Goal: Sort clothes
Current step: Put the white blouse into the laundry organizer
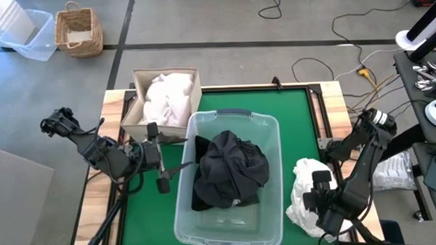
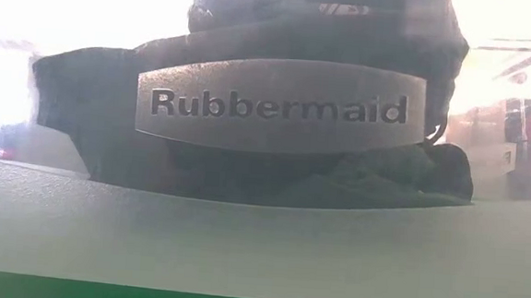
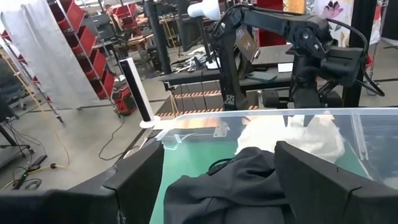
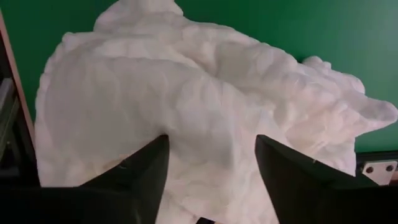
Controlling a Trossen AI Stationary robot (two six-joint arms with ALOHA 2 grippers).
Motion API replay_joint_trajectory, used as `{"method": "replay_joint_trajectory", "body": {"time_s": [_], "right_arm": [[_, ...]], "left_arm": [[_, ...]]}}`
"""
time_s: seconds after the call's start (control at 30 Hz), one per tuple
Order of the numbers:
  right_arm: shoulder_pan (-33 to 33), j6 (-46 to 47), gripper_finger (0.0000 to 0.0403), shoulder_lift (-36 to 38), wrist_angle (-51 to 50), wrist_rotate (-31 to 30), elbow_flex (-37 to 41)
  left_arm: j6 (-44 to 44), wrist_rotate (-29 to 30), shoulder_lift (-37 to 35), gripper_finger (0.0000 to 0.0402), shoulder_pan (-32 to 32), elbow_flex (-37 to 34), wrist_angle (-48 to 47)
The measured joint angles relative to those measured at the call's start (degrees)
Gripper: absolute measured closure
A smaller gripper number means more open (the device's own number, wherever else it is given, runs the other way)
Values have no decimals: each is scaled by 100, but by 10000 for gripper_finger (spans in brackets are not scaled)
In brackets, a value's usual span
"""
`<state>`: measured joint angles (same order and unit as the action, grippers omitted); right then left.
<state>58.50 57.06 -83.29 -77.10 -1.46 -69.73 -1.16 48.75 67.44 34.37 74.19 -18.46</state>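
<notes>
A clear plastic tub (image 1: 265, 128) in the middle of the table holds a heap of black and charcoal clothes (image 1: 230, 169), which also show through its wall in the low view (image 2: 283, 21). A beige fabric box (image 1: 134, 114) at the far left holds white clothes (image 1: 170, 99). One crumpled white garment (image 1: 299, 207) lies on the green mat at the near right. My left gripper (image 1: 184, 153) is open at the tub's left wall, pointing right over the dark heap (image 3: 242, 180). My right gripper (image 1: 313, 192) is open and points down over the white garment (image 4: 205, 87). My right gripper points down from above with a finger (image 4: 149, 168) on either side of the white garment's middle (image 4: 211, 155). Whether the fingertips touch the fabric, I cannot tell. The garment lies slack on the mat.
The tub takes up the table's middle and its logo wall (image 2: 277, 108) fills the low view. Bare green mat (image 1: 152, 212) lies left of the tub and along the far edge. On the floor beyond the table stand a wicker basket (image 1: 78, 29) and a plastic bin (image 1: 26, 34).
</notes>
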Motion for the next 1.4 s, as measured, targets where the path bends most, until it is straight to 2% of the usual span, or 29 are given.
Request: {"method": "replay_joint_trajectory", "body": {"time_s": [0.23, 0.47, 0.57, 0.67, 0.77, 0.9, 1.07, 1.13, 1.3, 1.4], "right_arm": [[0, -216, 129, -173, 20, -4, 210], [-2, -45, 129, -266, 222, -2, 728], [-2, 231, 153, -246, 484, -4, 942], [-2, 464, 197, -244, 783, 1, 1168], [-2, 568, 260, -244, 1150, -2, 1349], [-2, 801, 367, -231, 1323, -4, 1404], [40, 1049, 388, -174, 1001, -53, 982], [78, 1065, 389, -161, 702, -274, 629], [258, 1400, 389, -157, -699, -1198, -450], [447, 1962, 389, -140, -1326, -2175, -922]], "left_arm": [[23, -3, 32, 121, 0, 0, 1], [125, -20, 241, 121, 4, -4, -4], [149, -20, 298, 121, 10, -4, -4], [173, -22, 319, 121, 22, -4, -7], [174, -23, 319, 121, 36, -4, -8], [173, -22, 295, 121, 50, -4, -26], [178, -22, 282, 121, 48, -7, -170], [218, -20, 282, 121, 48, -7, -221], [297, -22, 278, 121, 49, -7, -212], [320, -22, 271, 121, 48, 1, -216]]}}
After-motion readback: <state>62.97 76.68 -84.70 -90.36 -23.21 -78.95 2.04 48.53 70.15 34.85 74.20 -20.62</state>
